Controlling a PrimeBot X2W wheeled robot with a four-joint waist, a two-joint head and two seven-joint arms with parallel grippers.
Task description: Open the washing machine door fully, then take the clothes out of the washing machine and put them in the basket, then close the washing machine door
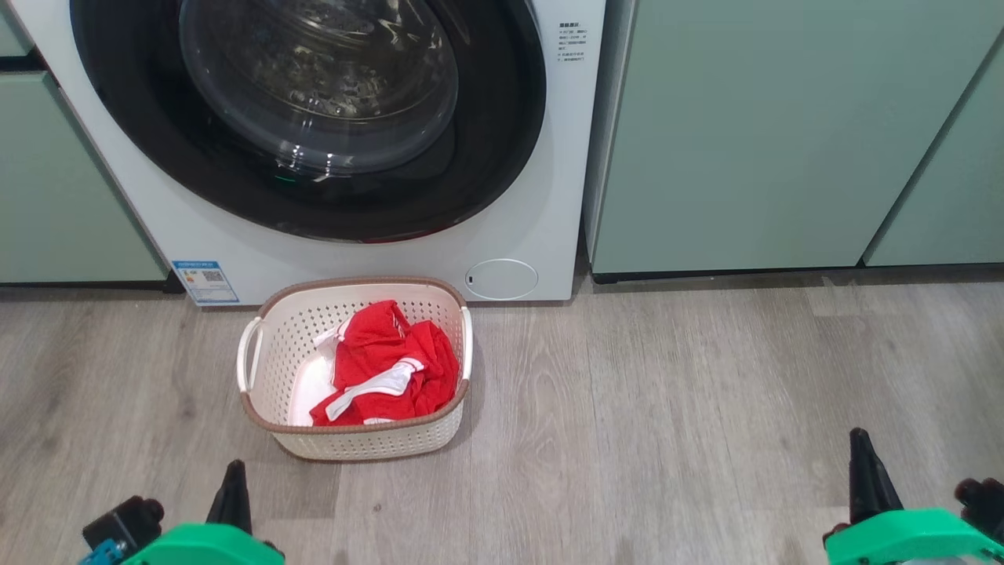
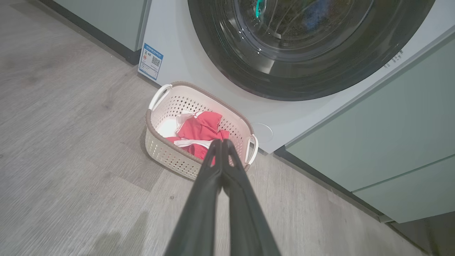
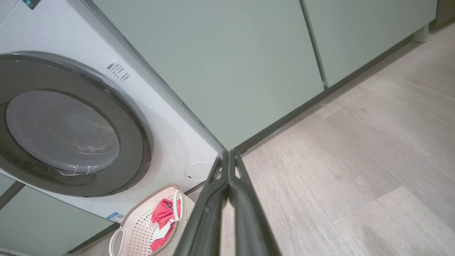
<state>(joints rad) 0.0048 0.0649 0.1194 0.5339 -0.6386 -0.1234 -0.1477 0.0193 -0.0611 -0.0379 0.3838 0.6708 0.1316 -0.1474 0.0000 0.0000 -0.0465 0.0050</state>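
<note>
On the floor (image 1: 706, 392), just in front of the washer (image 1: 541, 235), sat the basket (image 1: 369, 445). The clothes (image 1: 384, 365) lay bunched inside it, red with white trim, more to its right side. The door (image 1: 506, 141) was closed, a black rim round clear glass. Bare floor spread wide to the right, along the green cabinets (image 1: 784, 118). The left claw (image 2: 222, 142) and the right claw (image 3: 229, 153) were squeezed tight and held nothing.

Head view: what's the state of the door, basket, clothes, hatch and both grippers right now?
washing machine door, closed
basket, upright on the floor
clothes, crumpled inside the basket
round hatch, closed
left gripper, shut, empty
right gripper, shut, empty
</note>
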